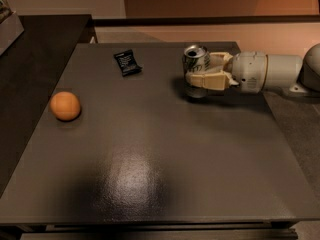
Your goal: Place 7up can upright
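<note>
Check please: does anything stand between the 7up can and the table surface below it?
Nothing visible does. The gripper holds the 7up can about upright near the back edge of the table. The black packet and the orange lie well apart from it.

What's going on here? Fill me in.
The robot's gripper, reaching in from the right, is shut on the 7up can, holding it upright over the far right of the table. Whether the can touches the surface is unclear. An orange lies at the left, a black packet near the far edge.
</note>
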`<action>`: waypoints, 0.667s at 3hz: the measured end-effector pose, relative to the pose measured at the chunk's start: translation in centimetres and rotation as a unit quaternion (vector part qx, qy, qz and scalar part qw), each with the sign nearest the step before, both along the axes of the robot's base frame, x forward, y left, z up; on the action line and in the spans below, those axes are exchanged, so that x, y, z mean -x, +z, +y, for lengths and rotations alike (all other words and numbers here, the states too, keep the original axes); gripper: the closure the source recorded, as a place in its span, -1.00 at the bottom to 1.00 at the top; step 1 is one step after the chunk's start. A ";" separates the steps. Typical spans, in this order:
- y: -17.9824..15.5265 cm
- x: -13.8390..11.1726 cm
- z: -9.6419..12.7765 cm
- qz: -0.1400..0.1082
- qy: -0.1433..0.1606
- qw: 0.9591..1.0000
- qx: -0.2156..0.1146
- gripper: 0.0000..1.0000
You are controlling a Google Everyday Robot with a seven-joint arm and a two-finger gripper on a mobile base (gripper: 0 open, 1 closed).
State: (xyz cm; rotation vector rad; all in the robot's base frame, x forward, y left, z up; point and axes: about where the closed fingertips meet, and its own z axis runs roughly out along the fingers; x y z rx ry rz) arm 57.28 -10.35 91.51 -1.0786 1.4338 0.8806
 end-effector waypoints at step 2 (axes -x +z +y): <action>-1.5 -0.1 -0.7 -0.007 -0.005 0.999 -0.043 0.21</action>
